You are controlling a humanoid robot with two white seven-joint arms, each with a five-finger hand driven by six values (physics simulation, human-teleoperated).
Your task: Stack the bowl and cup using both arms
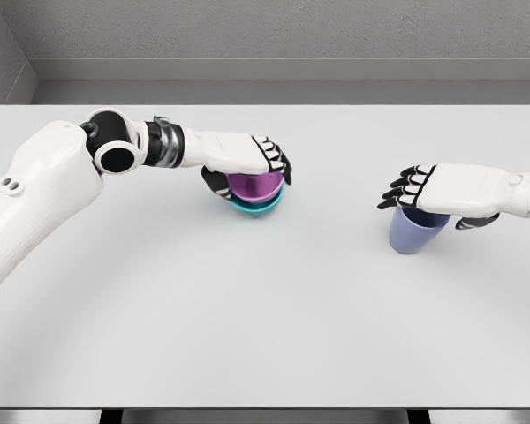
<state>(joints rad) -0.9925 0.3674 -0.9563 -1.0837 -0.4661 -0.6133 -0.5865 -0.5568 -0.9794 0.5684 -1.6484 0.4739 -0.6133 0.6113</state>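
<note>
The left hand (252, 159) is gripping the purple bowl (254, 187) nested in a teal bowl (258, 206) mid-bench (247, 336). Well to its right, the right hand (442, 190) is open over the cup (415, 231).

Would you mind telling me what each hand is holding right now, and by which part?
The left hand grips the purple bowl from above by its rim, over a teal bowl. The right hand covers the blue cup at its top rim.
</note>
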